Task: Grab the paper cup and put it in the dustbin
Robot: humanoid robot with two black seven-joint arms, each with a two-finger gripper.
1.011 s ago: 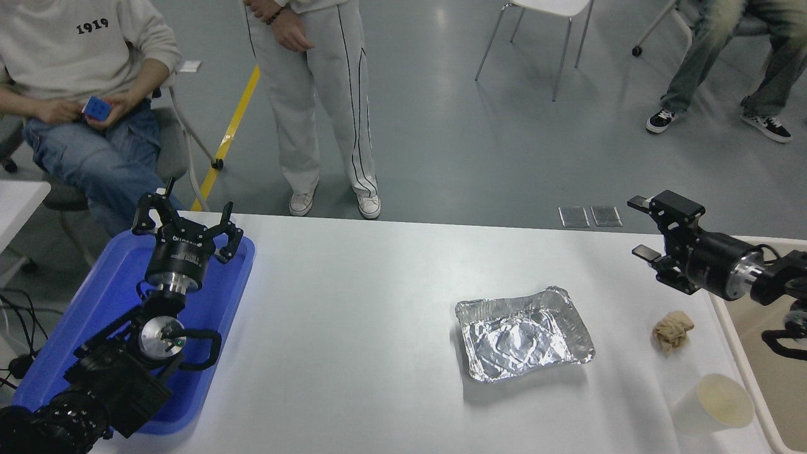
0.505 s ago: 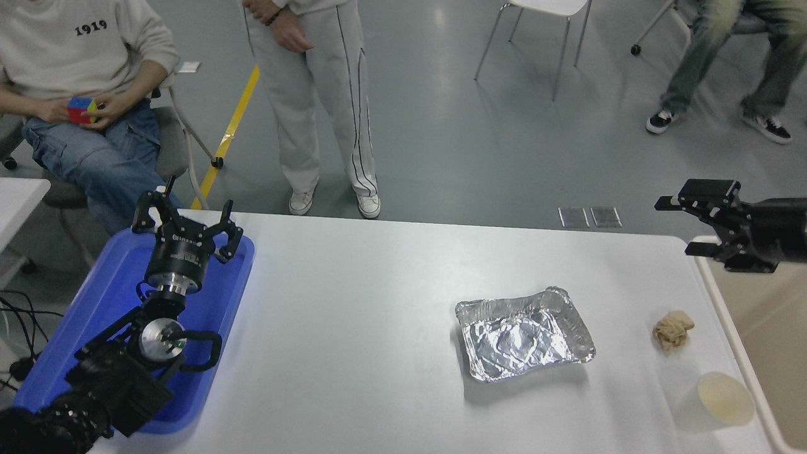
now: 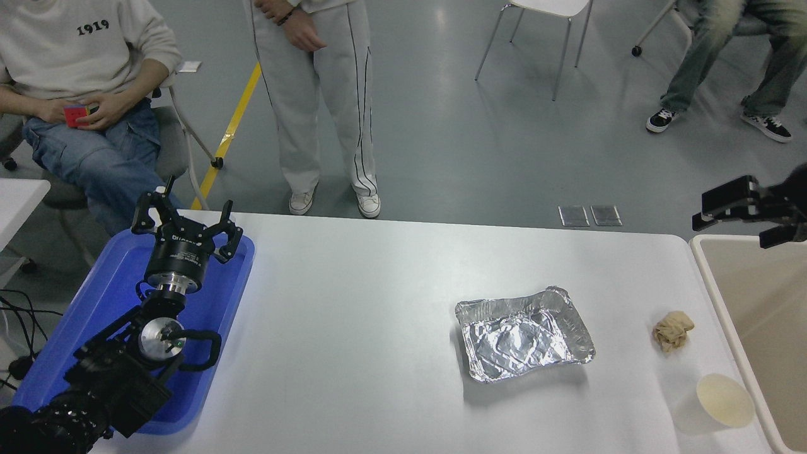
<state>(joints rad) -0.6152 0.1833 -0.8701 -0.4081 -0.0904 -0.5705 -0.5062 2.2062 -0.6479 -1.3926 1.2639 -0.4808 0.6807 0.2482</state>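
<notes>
The paper cup [image 3: 722, 402] is cream-white and stands upright at the table's near right corner, its round mouth facing up. The dustbin [image 3: 750, 328] is a large beige bin standing against the table's right edge; only its left part shows. My right gripper [image 3: 734, 217] is open and empty, raised above the bin's far left corner, well beyond the cup. My left gripper [image 3: 186, 217] is open and parked over the blue tray at the lower left.
A crumpled silver foil tray [image 3: 524, 333] sits right of the table's middle. A crumpled tan paper ball [image 3: 673, 330] lies between it and the bin, just beyond the cup. A blue plastic tray [image 3: 107, 302] is at the left edge. People sit and stand beyond the table.
My right gripper has moved right and away from the table, from above the paper ball to over the bin's far corner. The cup has not moved. The left arm stays still.
</notes>
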